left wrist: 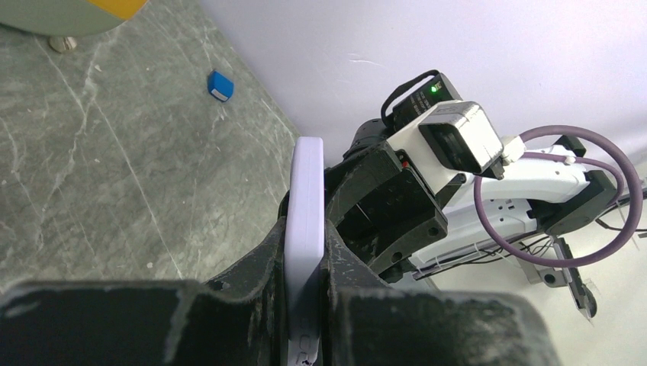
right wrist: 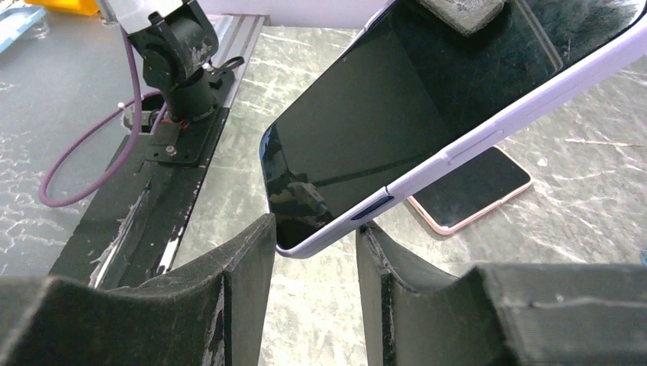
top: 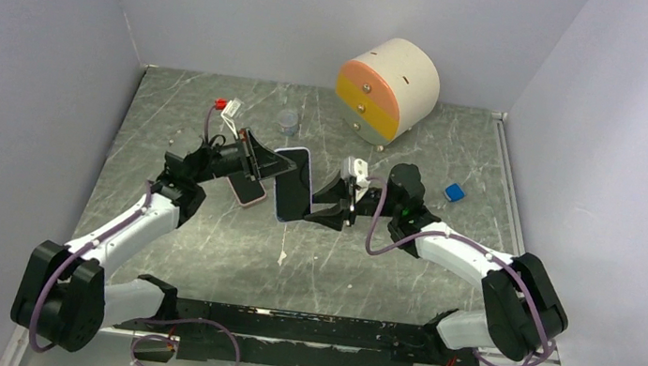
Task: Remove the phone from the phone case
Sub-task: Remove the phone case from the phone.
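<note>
On the grey marbled surface (top: 198, 252) I see a round drawer cabinet (top: 389, 88) at the back, well apart. My left fingers (left wrist: 252, 267) pinch the lavender phone case (top: 294, 184), phone inside, raised on edge above a pink phone (top: 248, 190) lying flat. My right fingers (right wrist: 244, 267) stand parted astride its lower corner. A blue block (top: 454, 193) lies near the right arm.
</note>
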